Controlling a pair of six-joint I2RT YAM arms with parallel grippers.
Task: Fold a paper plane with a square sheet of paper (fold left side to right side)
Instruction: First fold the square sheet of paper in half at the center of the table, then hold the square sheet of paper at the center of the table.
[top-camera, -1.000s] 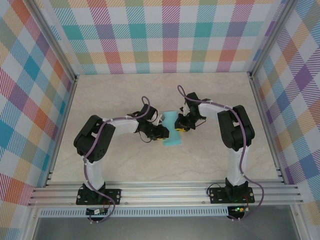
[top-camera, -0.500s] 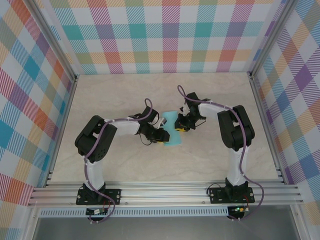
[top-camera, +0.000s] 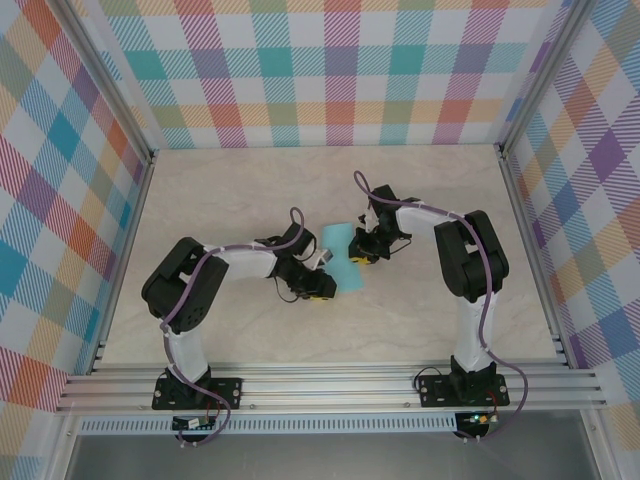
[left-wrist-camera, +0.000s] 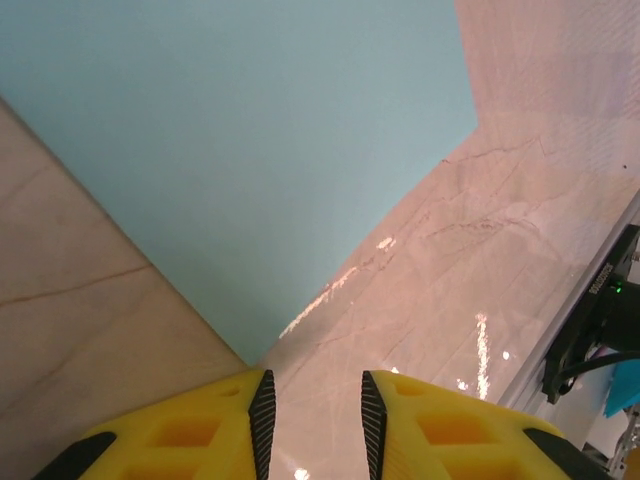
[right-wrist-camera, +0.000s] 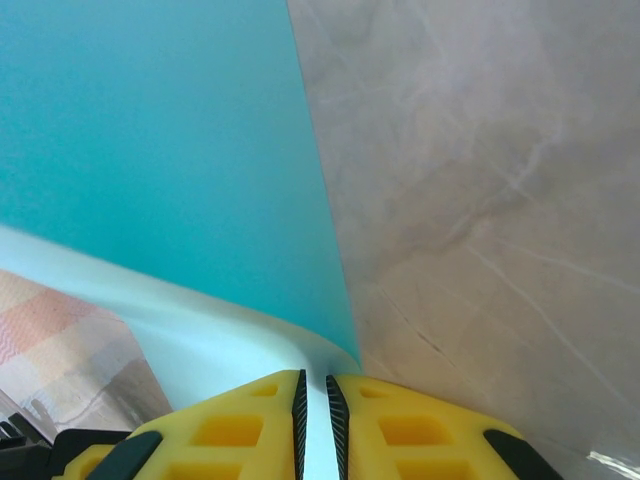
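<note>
Beige marble-look table (top-camera: 240, 190) across the middle of the top view, with faint veins running through it. Plaid walls (top-camera: 330, 70) in teal, orange, purple and yellow stand at the back and down both sides. Aluminium posts (top-camera: 103, 75) climb toward the upper corners. A silver rail (top-camera: 330, 385) crosses the bottom of the frame, with a grey strip (top-camera: 330, 455) below it. In the left wrist view, bright glints (left-wrist-camera: 480, 340) shine off the tabletop at lower right.
</note>
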